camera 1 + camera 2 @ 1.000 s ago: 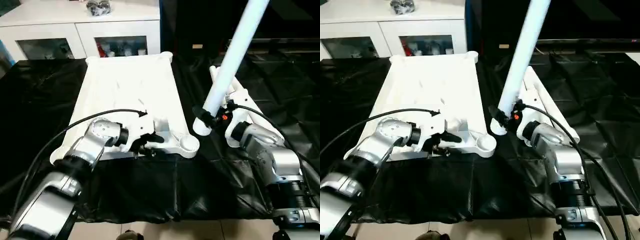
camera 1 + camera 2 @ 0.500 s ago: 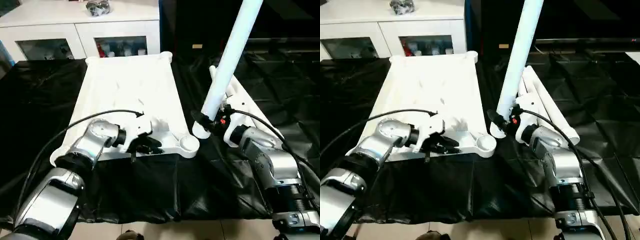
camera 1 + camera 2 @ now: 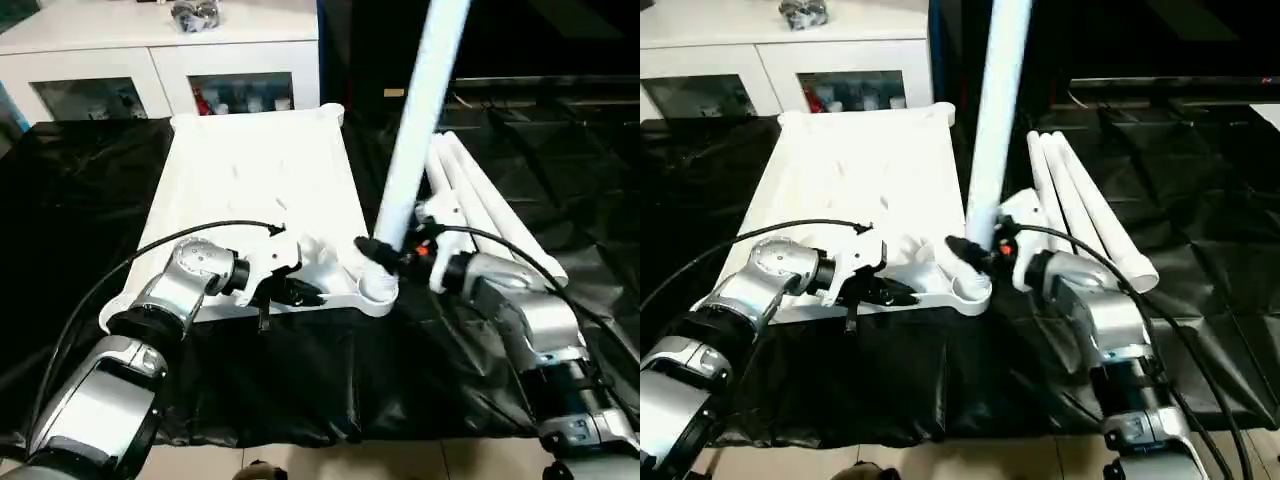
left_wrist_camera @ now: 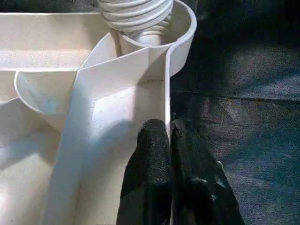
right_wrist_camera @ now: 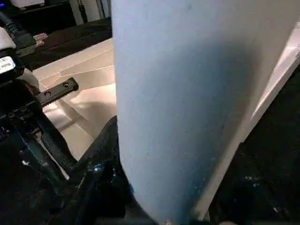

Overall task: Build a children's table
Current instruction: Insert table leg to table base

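1. Tabletop (image 3: 250,190) lies underside up on the black work table (image 3: 80,200), its far end toward the cabinet (image 3: 160,70); bare black cloth runs along its left side and along its near edge.
2. Near-right corner socket (image 3: 375,290) sits at the tabletop's near edge; the held leg (image 3: 415,120) stands upright over it, its threaded end at the socket's mouth but not yet seated, as the left wrist view shows.
3. Right gripper (image 3: 385,255) clasps the leg low down, just above the socket, fingers set around the shaft.
4. Left gripper (image 4: 168,140) has its fingers pressed together on the tabletop's thin near rim, just beside the socket.
5. Spare legs (image 3: 490,210) lie side by side on the cloth right of the tabletop, close behind the right gripper.
6. Tabletop is white plastic with raised ribs and rounded bulging corners; the legs are long, white and cylindrical.
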